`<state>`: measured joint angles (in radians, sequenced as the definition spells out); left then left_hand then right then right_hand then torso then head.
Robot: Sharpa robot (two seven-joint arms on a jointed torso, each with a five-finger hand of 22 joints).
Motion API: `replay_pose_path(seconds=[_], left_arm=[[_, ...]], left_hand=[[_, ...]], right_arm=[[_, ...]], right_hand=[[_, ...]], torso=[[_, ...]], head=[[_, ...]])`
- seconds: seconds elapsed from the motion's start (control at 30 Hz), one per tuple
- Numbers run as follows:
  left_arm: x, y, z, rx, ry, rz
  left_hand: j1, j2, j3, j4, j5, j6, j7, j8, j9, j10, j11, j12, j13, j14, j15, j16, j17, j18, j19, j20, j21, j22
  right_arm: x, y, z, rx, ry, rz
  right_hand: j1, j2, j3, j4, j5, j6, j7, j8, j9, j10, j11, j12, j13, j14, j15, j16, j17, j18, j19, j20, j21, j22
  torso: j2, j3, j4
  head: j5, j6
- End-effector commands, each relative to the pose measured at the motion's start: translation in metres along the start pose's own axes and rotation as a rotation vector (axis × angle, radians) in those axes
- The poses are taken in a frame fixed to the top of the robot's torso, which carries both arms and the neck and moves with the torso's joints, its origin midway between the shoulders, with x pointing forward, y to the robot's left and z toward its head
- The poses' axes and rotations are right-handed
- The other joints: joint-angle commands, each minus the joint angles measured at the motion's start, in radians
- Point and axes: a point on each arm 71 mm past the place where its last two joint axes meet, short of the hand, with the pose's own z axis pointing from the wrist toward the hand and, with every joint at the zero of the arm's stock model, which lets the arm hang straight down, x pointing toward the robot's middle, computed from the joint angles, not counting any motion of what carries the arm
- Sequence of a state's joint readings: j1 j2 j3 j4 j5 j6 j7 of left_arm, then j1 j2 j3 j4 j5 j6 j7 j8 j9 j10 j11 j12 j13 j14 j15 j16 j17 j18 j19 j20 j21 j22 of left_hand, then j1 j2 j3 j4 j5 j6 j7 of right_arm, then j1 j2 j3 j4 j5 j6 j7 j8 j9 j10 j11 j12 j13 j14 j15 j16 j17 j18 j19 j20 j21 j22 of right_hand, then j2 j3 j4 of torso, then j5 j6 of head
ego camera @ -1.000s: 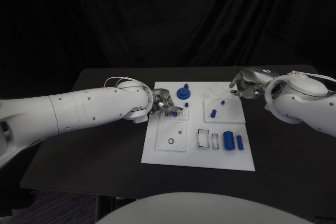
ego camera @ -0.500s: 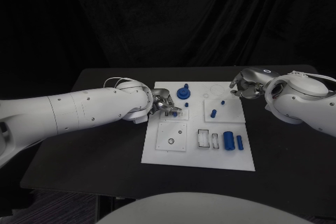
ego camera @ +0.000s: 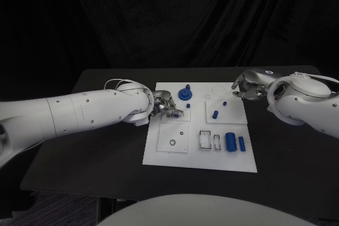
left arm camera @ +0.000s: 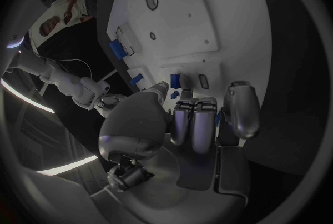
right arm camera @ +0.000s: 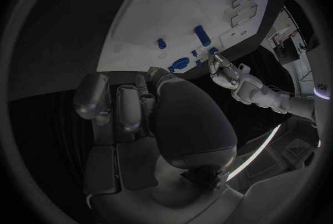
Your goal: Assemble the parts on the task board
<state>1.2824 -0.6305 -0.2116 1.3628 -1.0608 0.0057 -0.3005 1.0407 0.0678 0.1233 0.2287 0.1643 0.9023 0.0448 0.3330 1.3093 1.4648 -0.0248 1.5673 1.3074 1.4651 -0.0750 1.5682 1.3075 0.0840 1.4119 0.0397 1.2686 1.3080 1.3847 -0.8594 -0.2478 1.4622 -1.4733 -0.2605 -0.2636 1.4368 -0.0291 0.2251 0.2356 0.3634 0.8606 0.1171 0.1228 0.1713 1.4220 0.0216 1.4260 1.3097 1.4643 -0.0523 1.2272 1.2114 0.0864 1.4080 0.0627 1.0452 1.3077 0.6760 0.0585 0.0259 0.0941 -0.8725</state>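
White, the task board [ego camera: 201,155] lies mid-table with blue parts on it: a round knobbed piece [ego camera: 185,93] near its far edge, a cylinder [ego camera: 230,141] and a slimmer bar [ego camera: 241,143] toward its right side. The left hand [ego camera: 165,108] sits over the board's left portion, fingers curled close above a small blue part [left arm camera: 175,80]; whether it pinches that part I cannot tell. The right hand [ego camera: 249,88] hangs just off the board's far right corner, fingers drawn in, seemingly holding nothing.
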Motion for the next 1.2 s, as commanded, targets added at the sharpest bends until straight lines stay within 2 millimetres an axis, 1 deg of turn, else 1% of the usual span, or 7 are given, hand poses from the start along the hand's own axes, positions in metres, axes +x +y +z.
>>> replay_pose_path(seconds=[0.03,0.47,0.87,1.0,1.07,1.13,1.2], left_arm=[[0.0026,-0.0016,-0.0002,0.004,0.016,-0.002],[0.0039,0.0005,0.0005,-0.015,0.033,0.003],[0.0045,0.0013,0.0019,-0.021,0.037,0.004],[0.0042,0.0013,0.0020,-0.017,0.032,0.002],[0.0038,0.0011,0.0021,-0.012,0.027,0.000],[0.0035,0.0008,0.0020,-0.007,0.021,-0.002],[0.0032,0.0004,0.0020,-0.002,0.017,-0.004]], left_hand=[[0.005,-0.002,-0.005,0.000,0.001,0.001,0.006,-0.005,0.006,0.106,0.006,0.004,0.263,0.106,0.006,0.003,0.263,-0.009,0.005,0.003,-0.003,0.147],[0.004,0.003,-0.009,0.004,0.001,0.006,0.005,-0.005,0.005,0.106,0.005,0.004,0.263,0.106,0.005,0.003,0.263,-0.009,0.005,0.003,-0.004,0.147],[0.064,0.020,0.028,-0.033,0.104,-0.003,0.003,-0.041,-0.016,0.106,0.003,0.004,0.263,0.106,0.003,0.003,0.263,-0.008,0.003,0.001,-0.016,0.150],[0.066,0.020,0.034,-0.033,0.114,-0.004,0.004,-0.048,-0.022,0.106,0.003,0.004,0.263,0.106,0.004,0.003,0.263,-0.008,0.003,0.001,-0.016,0.151],[0.073,0.015,0.055,-0.036,0.159,-0.004,0.006,-0.066,-0.041,0.106,0.005,0.004,0.263,0.106,0.005,0.003,0.263,-0.008,0.003,0.002,-0.019,0.153],[0.075,0.013,0.059,-0.037,0.164,-0.003,0.006,-0.069,-0.045,0.106,0.005,0.004,0.263,0.106,0.005,0.003,0.263,-0.008,0.003,0.002,-0.019,0.153],[0.084,0.009,0.077,-0.043,0.188,-0.003,0.007,-0.079,-0.057,0.106,0.005,0.004,0.263,0.106,0.005,0.003,0.263,-0.007,0.003,0.002,-0.020,0.154]], right_arm=[[0.0018,-0.0017,-0.0004,0.016,0.007,-0.003],[0.0028,-0.0013,-0.0004,0.015,0.011,-0.003],[0.0032,-0.0016,-0.0007,0.017,0.015,-0.004],[0.0032,-0.0016,-0.0007,0.017,0.016,-0.004],[0.0032,-0.0015,-0.0007,0.018,0.016,-0.004],[0.0033,-0.0015,-0.0006,0.018,0.016,-0.004],[0.0033,-0.0016,-0.0006,0.018,0.017,-0.005]], right_hand=[[-0.002,-0.010,0.005,0.000,0.004,0.003,0.006,-0.006,-0.001,-0.010,0.000,-0.003,0.066,0.004,0.005,-0.004,-0.001,0.012,-0.007,-0.003,-0.003,0.125],[-0.002,-0.010,0.006,0.000,0.004,0.003,0.007,-0.006,-0.001,-0.011,0.000,-0.004,0.065,0.003,0.005,-0.005,-0.001,0.013,-0.007,-0.003,-0.006,0.124],[-0.004,-0.011,0.007,0.000,0.004,0.003,0.007,-0.007,-0.002,-0.012,0.000,-0.005,0.064,0.003,0.006,-0.006,-0.002,0.013,-0.008,-0.002,-0.007,0.124],[-0.004,-0.011,0.007,0.000,0.004,0.003,0.007,-0.007,-0.002,-0.012,0.000,-0.005,0.064,0.003,0.006,-0.006,-0.002,0.013,-0.008,-0.002,-0.007,0.124],[-0.004,-0.011,0.007,0.000,0.004,0.003,0.007,-0.007,-0.002,-0.012,0.000,-0.005,0.064,0.003,0.006,-0.006,-0.002,0.013,-0.008,-0.002,-0.007,0.124],[-0.004,-0.011,0.007,0.000,0.004,0.003,0.007,-0.007,-0.002,-0.012,0.000,-0.005,0.064,0.003,0.006,-0.006,-0.002,0.013,-0.008,-0.002,-0.007,0.124],[-0.004,-0.011,0.007,0.000,0.004,0.003,0.007,-0.007,-0.002,-0.012,0.000,-0.005,0.064,0.003,0.006,-0.006,-0.002,0.013,-0.008,-0.002,-0.007,0.124]], torso=[[0.000,-0.0005,0.0001],[0.001,-0.0001,0.0001],[0.001,-0.0001,-0.0001],[0.001,-0.0001,-0.0003],[0.001,-0.0001,-0.0003],[0.001,-0.0003,-0.0001],[0.001,-0.0002,0.0001]], head=[[0.001,0.000],[0.001,0.000],[0.001,0.000],[0.001,0.000],[0.001,0.000],[0.001,0.000],[0.001,0.000]])
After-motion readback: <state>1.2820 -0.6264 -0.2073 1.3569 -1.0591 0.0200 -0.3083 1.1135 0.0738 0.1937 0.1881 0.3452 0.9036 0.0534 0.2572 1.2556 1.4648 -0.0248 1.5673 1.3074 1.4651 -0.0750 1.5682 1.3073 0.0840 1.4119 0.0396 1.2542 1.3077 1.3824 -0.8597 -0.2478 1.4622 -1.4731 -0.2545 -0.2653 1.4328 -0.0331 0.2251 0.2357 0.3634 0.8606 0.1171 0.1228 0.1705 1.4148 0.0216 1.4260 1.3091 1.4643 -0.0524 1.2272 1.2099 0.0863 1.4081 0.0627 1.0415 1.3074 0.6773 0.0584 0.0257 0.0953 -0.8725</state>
